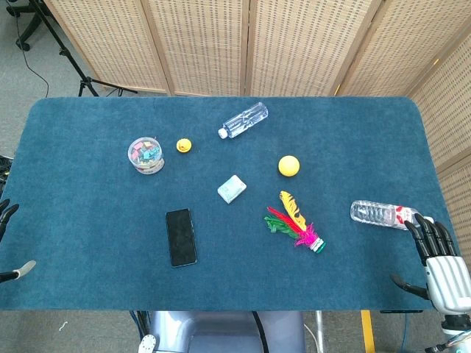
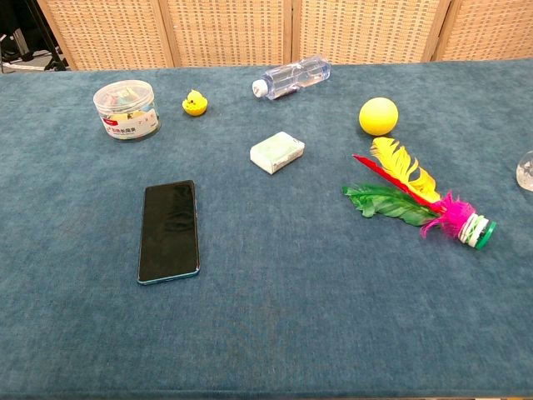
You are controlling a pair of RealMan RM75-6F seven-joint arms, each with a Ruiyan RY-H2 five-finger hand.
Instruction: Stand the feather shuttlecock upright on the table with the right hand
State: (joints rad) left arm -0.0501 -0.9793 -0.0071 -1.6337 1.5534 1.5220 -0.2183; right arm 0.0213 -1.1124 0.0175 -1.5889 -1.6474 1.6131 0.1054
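The feather shuttlecock [image 1: 296,223] [image 2: 420,200] lies flat on the blue table, right of centre. Its yellow, red and green feathers point to the far left and its white and green base points to the near right. My right hand [image 1: 438,261] hovers at the table's near right corner, fingers spread and empty, well to the right of the shuttlecock. At the far left edge of the head view only the fingertips of my left hand [image 1: 7,243] show, apart and holding nothing. Neither hand appears in the chest view.
A fallen water bottle [image 1: 379,214] lies just ahead of my right hand. A yellow ball [image 1: 288,165], a small white box [image 1: 231,189], a black phone [image 1: 180,237], a jar of clips [image 1: 146,155], a yellow duck [image 1: 184,145] and a second bottle [image 1: 243,120] are spread over the table.
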